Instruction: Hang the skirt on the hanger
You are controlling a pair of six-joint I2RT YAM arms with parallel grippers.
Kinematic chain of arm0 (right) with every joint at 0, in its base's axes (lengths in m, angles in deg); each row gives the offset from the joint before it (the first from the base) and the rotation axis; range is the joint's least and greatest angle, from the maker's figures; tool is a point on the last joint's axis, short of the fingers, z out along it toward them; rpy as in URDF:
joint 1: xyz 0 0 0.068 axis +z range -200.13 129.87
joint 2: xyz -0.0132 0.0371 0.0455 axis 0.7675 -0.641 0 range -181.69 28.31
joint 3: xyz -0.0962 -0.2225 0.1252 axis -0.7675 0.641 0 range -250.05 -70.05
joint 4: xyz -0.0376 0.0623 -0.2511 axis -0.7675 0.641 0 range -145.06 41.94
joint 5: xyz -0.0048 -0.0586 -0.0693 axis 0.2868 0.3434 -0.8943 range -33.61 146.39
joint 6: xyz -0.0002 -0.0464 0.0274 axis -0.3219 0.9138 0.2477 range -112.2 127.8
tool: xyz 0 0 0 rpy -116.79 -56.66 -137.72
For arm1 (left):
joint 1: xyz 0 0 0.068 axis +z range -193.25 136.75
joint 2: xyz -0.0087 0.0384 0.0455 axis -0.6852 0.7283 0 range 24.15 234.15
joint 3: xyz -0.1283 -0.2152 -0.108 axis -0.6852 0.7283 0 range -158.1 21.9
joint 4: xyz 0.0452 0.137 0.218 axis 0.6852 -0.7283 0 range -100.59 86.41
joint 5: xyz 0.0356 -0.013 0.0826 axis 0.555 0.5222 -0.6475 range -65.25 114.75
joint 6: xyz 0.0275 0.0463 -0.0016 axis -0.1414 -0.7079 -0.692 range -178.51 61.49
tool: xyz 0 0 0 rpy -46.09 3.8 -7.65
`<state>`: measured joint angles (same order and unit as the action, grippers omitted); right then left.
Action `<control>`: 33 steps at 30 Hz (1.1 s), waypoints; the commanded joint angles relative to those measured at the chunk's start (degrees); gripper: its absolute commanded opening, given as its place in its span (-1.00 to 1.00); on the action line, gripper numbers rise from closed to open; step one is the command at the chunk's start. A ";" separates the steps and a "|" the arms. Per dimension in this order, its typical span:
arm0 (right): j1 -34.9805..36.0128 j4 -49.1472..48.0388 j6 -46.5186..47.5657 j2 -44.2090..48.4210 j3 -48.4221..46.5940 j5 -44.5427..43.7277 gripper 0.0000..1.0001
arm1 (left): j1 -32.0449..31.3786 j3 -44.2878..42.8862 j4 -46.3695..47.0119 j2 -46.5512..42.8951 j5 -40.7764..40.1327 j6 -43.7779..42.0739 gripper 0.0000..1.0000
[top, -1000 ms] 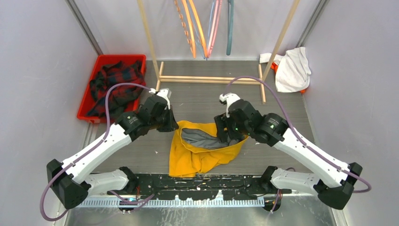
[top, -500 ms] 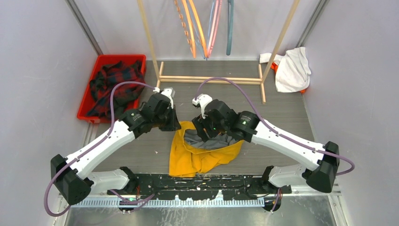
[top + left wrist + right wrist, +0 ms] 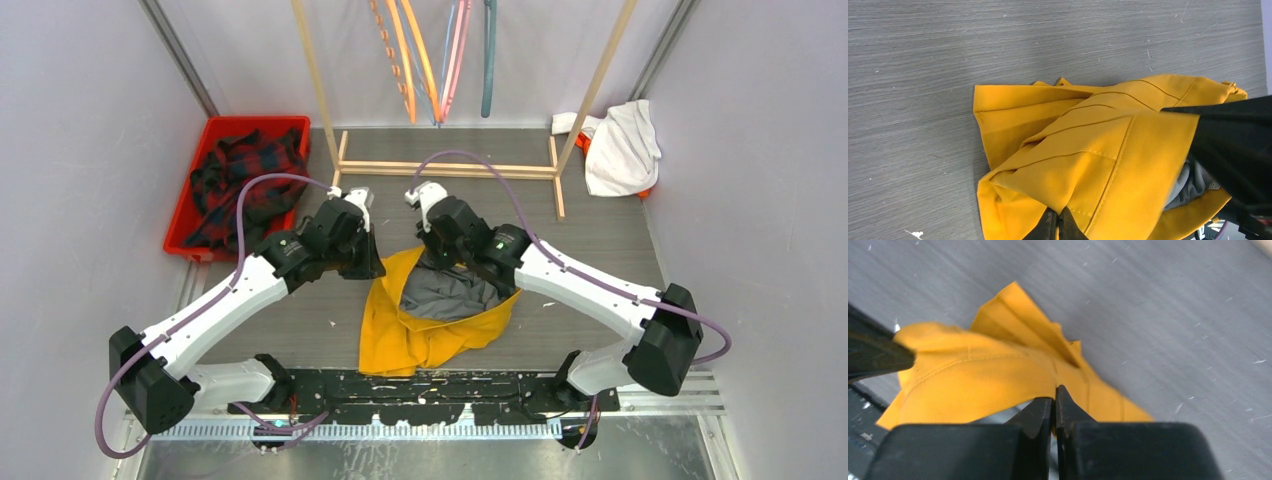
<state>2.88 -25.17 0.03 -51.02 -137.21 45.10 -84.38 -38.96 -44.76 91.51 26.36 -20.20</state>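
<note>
A mustard-yellow skirt [image 3: 420, 335] with a grey lining [image 3: 440, 295] lies crumpled on the grey table, its waist opening facing up. My left gripper [image 3: 368, 268] is shut on the waistband at the skirt's left edge [image 3: 1083, 165], fingers pinched together on a fold [image 3: 1058, 227]. My right gripper [image 3: 432, 255] is shut on the yellow waistband at the far edge [image 3: 998, 375], black fingers [image 3: 1065, 407] clamping the cloth. Coloured hangers [image 3: 430, 60] hang from the wooden rack at the back.
The wooden rack's base frame [image 3: 450, 170] lies just behind the skirt. A red bin [image 3: 295, 125] with dark plaid clothes sits at back left. A white cloth [image 3: 620, 145] is heaped at back right. Walls close in both sides.
My right arm swung left from the skirt's right side to its far edge, and its gripper went from open to shut on the waistband. The left gripper kept its hold.
</note>
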 commanded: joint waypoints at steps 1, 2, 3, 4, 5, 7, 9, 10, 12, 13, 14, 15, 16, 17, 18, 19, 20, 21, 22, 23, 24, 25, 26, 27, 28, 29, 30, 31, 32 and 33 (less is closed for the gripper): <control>-2.33 -4.77 0.55 4.21 -1.80 -1.26 -0.96 | 0.28 -2.65 -0.14 -0.14 0.91 -1.56 -0.96; -2.49 -4.41 0.92 4.33 -2.38 -1.28 -0.97 | 0.26 -2.76 -0.21 -0.07 1.13 -1.57 -0.86; -2.50 -3.69 1.19 4.28 -3.12 -1.36 -0.98 | 0.26 -3.01 -0.27 0.04 1.45 -1.64 -0.72; -2.49 -2.98 1.49 4.21 -4.10 -1.29 -0.98 | 0.31 -3.34 -0.46 0.06 1.79 -1.77 -0.59; -2.49 -2.45 1.52 4.19 -4.81 -1.16 -0.98 | 0.23 -3.67 -0.86 0.02 2.31 -1.82 -0.48; -2.52 -1.82 1.64 4.09 -5.70 -0.68 -0.98 | -0.21 -4.44 -2.13 -0.27 2.60 -1.86 -0.15; -2.48 -1.60 1.41 4.05 -6.29 -0.62 -0.98 | -2.34 -5.33 -3.68 -0.74 1.86 -1.92 0.00; -2.52 -1.60 1.30 3.90 -6.57 -0.61 -0.98 | -3.29 -5.87 -4.31 -0.83 1.21 -1.69 0.05; -2.48 -0.70 1.08 3.03 -7.71 -0.83 -0.98 | -7.50 -6.82 -5.61 -0.83 -1.25 -0.78 0.15; -2.43 -0.04 0.99 2.47 -8.36 -1.06 -0.98 | -9.36 -7.39 -5.82 -0.66 -2.90 -0.27 0.20; -2.47 0.62 0.94 1.95 -9.25 -1.05 -0.98 | -11.20 -7.95 -7.90 -0.24 -5.00 0.35 0.25; -2.48 0.95 0.84 1.45 -10.12 -0.99 -0.98 | -12.76 -8.42 -9.27 0.22 -7.02 1.40 0.29; -2.48 1.32 0.71 1.05 -10.43 -1.12 -0.98 | -14.35 -8.75 -10.76 0.52 -9.13 2.42 0.37; -2.48 1.47 0.59 0.64 -11.00 -1.41 -0.98 | -15.87 -9.08 -12.32 0.47 -11.58 3.65 0.39; -2.48 1.53 0.59 0.26 -11.37 -1.60 -0.98 | -17.76 -9.25 -13.09 -0.13 -15.25 5.03 0.40; -2.48 1.76 0.56 -0.39 -11.64 -1.89 -0.98 | -19.86 -9.11 -13.28 -1.06 -18.29 6.27 0.42; -2.52 1.94 0.44 -0.91 -11.97 -2.05 -0.98 | -21.79 -9.10 -13.30 -2.22 -20.94 7.59 0.64; -2.55 2.18 0.39 -1.36 -12.29 -2.00 -0.98 | -23.96 -9.14 -13.26 -3.13 -22.94 8.64 0.83; -2.56 2.27 0.34 -1.79 -12.48 -1.98 -0.98 | -25.83 -9.28 -12.84 -3.49 -24.44 9.28 0.87; -2.56 2.28 0.23 -2.06 -12.66 -1.92 -0.98 | -27.46 -9.79 -12.65 -3.15 -25.09 9.78 0.89; -2.59 2.28 0.09 -2.28 -12.77 -1.78 -0.98 | -28.63 -10.50 -13.03 -1.96 -25.55 10.32 0.92; -2.57 2.28 -0.06 -2.39 -12.93 -1.80 -0.98 | -29.67 -11.15 -13.44 -0.15 -26.10 10.84 0.95; -2.61 2.32 -0.32 -2.48 -13.01 -1.76 -0.98 | -30.78 -11.97 -14.04 1.73 -26.53 11.36 0.98; -2.65 2.36 -0.43 -2.51 -12.98 -1.60 -0.98 | -31.86 -12.88 -14.67 3.72 -27.22 12.07 1.00; -2.65 2.41 -0.48 -2.43 -12.95 -1.47 -0.98 | -33.55 -13.55 -14.54 5.86 -28.42 12.76 0.99; -2.75 2.37 -0.53 -2.46 -12.87 -1.53 -0.98 | -35.29 -14.02 -13.76 7.37 -29.71 13.36 0.99; -2.86 2.47 -0.50 -2.41 -12.81 -1.43 -0.98 | -36.70 -14.32 -12.88 8.19 -31.09 14.17 0.99; -2.98 2.61 -0.56 -2.35 -12.81 -1.19 -0.98 | -37.80 -14.21 -11.58 9.01 -31.86 14.47 0.99; -3.00 2.66 -0.68 -2.28 -12.78 -1.15 -0.98 | -38.06 -14.06 -10.62 9.92 -32.21 14.93 0.99; -3.07 2.70 -0.84 -2.10 -12.74 -1.14 -0.98 | -38.15 -13.75 -10.65 10.86 -32.49 15.66 0.99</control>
<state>0.22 -20.45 0.07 -54.41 -147.02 44.45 -120.29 -51.90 -57.53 99.77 -0.46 -8.27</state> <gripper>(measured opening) 0.042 0.994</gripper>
